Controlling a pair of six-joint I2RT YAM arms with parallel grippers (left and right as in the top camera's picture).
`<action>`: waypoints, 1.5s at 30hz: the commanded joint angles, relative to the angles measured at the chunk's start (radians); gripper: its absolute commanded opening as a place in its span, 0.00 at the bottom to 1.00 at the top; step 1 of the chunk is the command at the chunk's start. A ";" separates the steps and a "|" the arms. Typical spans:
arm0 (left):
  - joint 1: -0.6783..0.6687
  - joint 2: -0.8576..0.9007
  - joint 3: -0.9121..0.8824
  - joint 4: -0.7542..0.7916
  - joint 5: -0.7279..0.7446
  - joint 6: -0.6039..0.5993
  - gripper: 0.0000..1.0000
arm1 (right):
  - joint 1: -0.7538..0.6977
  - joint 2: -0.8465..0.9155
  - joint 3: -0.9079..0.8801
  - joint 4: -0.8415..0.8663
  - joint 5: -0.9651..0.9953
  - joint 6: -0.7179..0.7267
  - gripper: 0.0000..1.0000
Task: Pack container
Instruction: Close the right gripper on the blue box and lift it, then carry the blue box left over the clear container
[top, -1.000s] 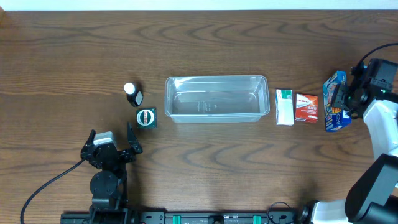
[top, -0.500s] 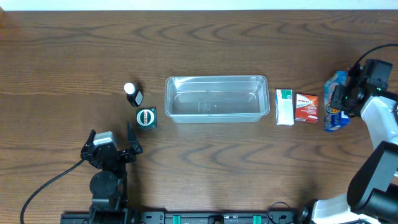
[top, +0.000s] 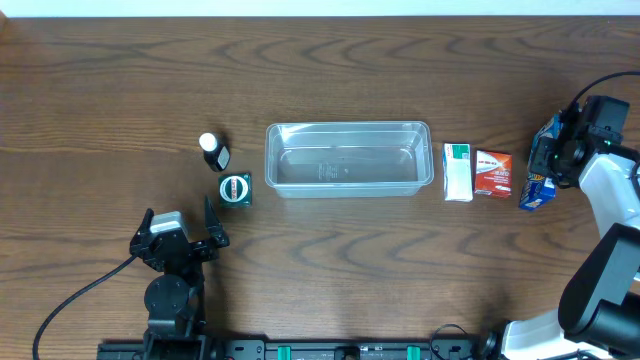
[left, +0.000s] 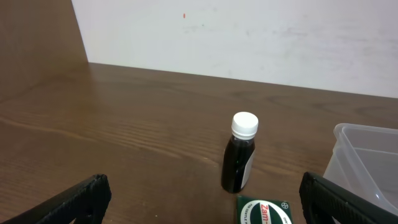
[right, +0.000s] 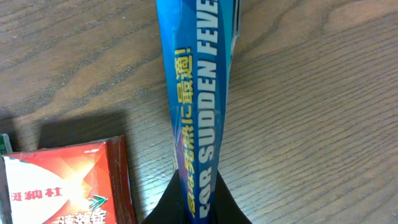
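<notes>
The container (top: 348, 128) is a clear rectangular tub in the middle of the table, with nothing inside; its corner (left: 367, 152) shows in the left wrist view. At the far right my right gripper (top: 553, 160) is shut on a blue box (top: 538, 168). The right wrist view shows the blue box (right: 196, 93) pinched edge-on between the black jaws of the gripper (right: 198, 205). My left gripper (top: 182, 224) stands open at the front left, nothing between its fingers (left: 81, 199). A dark bottle with a white cap (left: 240, 152) stands ahead of it.
A white-and-green box (top: 458, 172) and a red box (top: 493, 173) lie between the tub and the blue box. The red box (right: 68, 186) sits just left of my right jaws. The bottle (top: 212, 150) and a green box (top: 235, 188) stand left of the tub.
My right gripper has closed onto the blue box, which has narrowed and tilted slightly in the overhead view. The left arm has not moved.
</notes>
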 joint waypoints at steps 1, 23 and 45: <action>0.000 0.002 -0.021 -0.032 -0.027 0.018 0.98 | -0.004 -0.089 0.031 0.000 -0.050 0.017 0.01; 0.000 0.002 -0.021 -0.032 -0.027 0.018 0.98 | 0.650 -0.367 0.061 0.322 -0.431 -0.137 0.01; 0.000 0.002 -0.021 -0.032 -0.027 0.017 0.98 | 0.976 -0.131 0.061 0.414 0.221 -0.734 0.01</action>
